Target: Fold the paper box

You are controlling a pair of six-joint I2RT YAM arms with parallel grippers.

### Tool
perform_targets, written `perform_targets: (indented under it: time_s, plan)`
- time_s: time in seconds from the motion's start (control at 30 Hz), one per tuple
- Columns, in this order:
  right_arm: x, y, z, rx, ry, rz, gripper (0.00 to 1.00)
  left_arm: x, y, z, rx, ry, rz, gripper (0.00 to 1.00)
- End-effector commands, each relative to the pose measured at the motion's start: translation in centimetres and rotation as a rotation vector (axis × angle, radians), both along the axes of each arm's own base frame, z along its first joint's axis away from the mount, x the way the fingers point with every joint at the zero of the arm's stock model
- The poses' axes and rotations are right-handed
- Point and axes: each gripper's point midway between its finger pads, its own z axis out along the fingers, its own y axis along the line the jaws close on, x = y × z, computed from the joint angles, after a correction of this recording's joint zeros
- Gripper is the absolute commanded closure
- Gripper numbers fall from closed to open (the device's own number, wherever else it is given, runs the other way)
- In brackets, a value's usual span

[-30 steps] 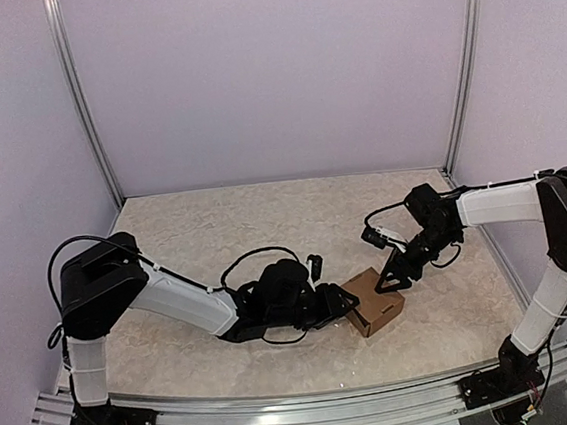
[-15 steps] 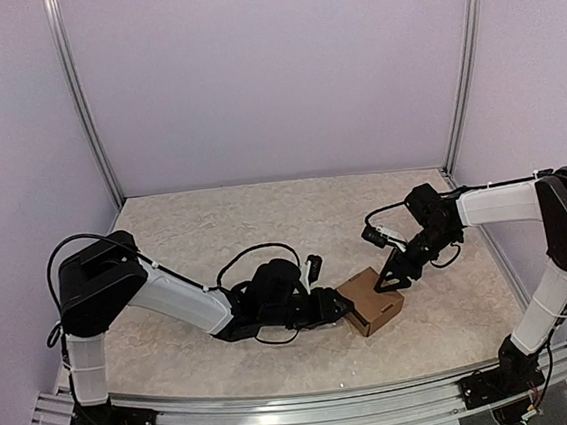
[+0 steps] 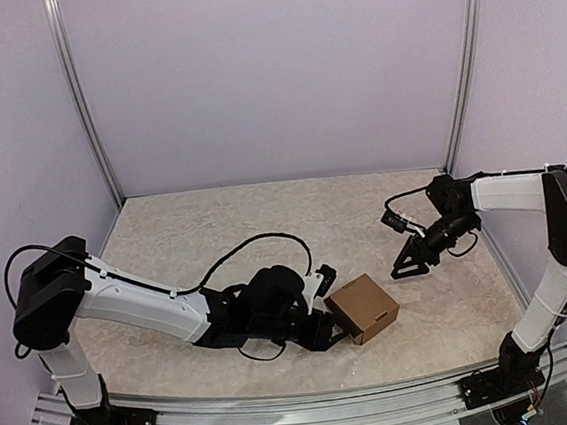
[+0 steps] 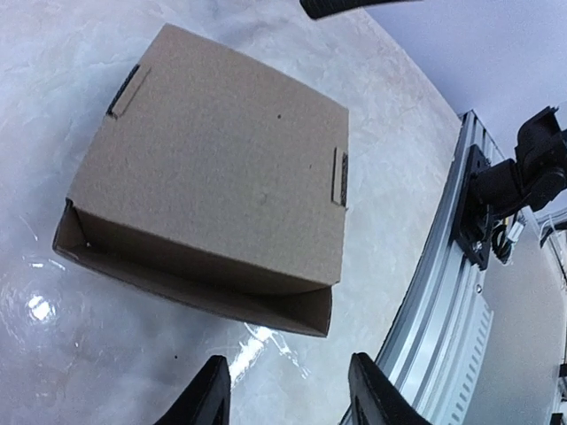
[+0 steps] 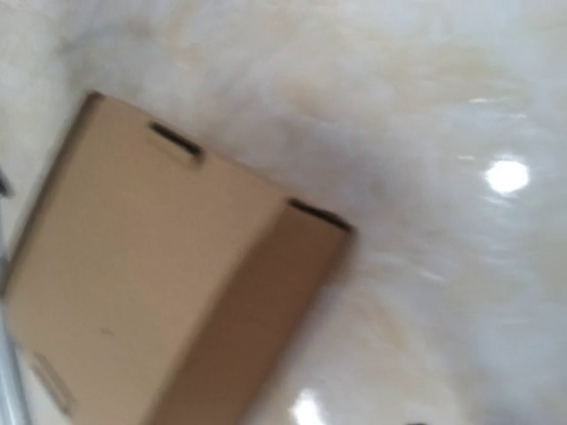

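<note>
Plain brown cardboard paper box [image 3: 365,307] stood partly folded; your left gripper [image 4: 285,400] lay beside it, jaws half-spread, empty, likely steadying; right gripper [image 3: 407,269] stood clear, wide

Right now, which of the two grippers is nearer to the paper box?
The left gripper: its open fingers sit right beside the paper box, at its near-left edge. The right gripper hangs apart, off to the box's right, with bare table between.
</note>
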Motion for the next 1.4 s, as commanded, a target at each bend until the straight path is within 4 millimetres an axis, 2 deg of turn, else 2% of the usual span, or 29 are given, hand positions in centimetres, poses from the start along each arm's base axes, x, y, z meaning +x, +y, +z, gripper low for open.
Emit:
perform_targets:
  time_s: [0.0,0.13,0.17,0.2,0.27,0.3,0.47,0.67,0.93,1.13,1.37]
  plan:
    - [1.1,-2.1,-0.2,-0.124,-0.152,0.042,0.50,-1.3,2.1,-3.8,0.232,-0.087,-0.072,0.63]
    - [2.5,-3.1,-1.7,-0.222,-0.260,0.061,0.71,-2.1,2.0,-5.2,0.306,-0.088,-0.098,0.86]
    - [2.6,-3.1,-2.2,-0.236,-0.270,0.068,0.81,-1.9,1.5,-5.0,0.306,-0.101,-0.094,0.90]
    - [2.8,-3.0,-2.7,-0.249,-0.272,0.071,0.91,-1.7,1.1,-5.3,0.312,-0.114,-0.089,0.94]
    - [2.4,-2.3,-3.7,-0.254,-0.240,0.084,1.00,-1.3,0.0,-5.2,0.307,-0.132,-0.084,0.98]
    - [2.0,-1.8,-4.1,-0.250,-0.212,0.090,1.00,-1.0,-0.4,-5.6,0.311,-0.139,-0.081,0.98]
    - [-1.3,0.8,-6.5,-0.300,-0.160,0.193,1.00,0.7,-3.3,-4.6,0.284,-0.186,-0.075,0.99]
    - [-4.5,3.2,-6.2,-0.254,-0.119,0.264,0.99,3.0,-5.3,-3.5,0.257,-0.188,-0.061,1.00]
    - [-5.3,3.2,-6.0,-0.245,-0.056,0.216,0.99,4.2,-5.4,-3.8,0.251,-0.155,-0.004,1.00]
    - [-4.9,2.9,-6.1,-0.264,-0.056,0.175,0.99,5.2,-5.1,-3.6,0.265,-0.131,0.045,1.00]
    - [-3.7,2.2,-6.3,-0.279,-0.059,0.135,0.98,2.7,-3.1,-3.9,0.337,-0.133,0.010,1.00]
